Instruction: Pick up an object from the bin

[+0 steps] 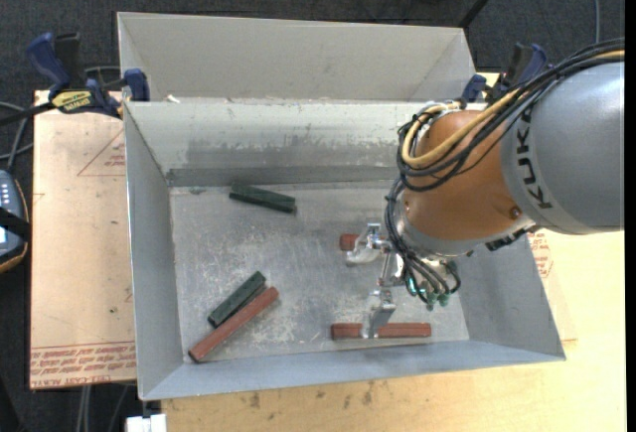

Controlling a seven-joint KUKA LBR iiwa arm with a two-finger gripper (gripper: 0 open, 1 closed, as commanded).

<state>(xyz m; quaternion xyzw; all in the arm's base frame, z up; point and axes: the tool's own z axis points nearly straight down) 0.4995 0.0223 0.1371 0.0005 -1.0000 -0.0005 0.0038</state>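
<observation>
Red-brown flat straight bar (397, 330) along the front wall of the grey metal bin (149, 251), right of middle, looks light, stiff and non-fragile, so pinch across the narrow width at mid-length; gripper (373, 279) spread apart above it.

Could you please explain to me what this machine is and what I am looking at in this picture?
One camera looks down into a grey metal bin from above. The large grey and orange shape coming in from the right is a robot arm. Its gripper hangs low over a red-brown bar near the front wall. At the left, a second red-brown bar and a dark green bar lie side by side, and another green bar lies near the back. I cannot tell whether anything is held.
</observation>
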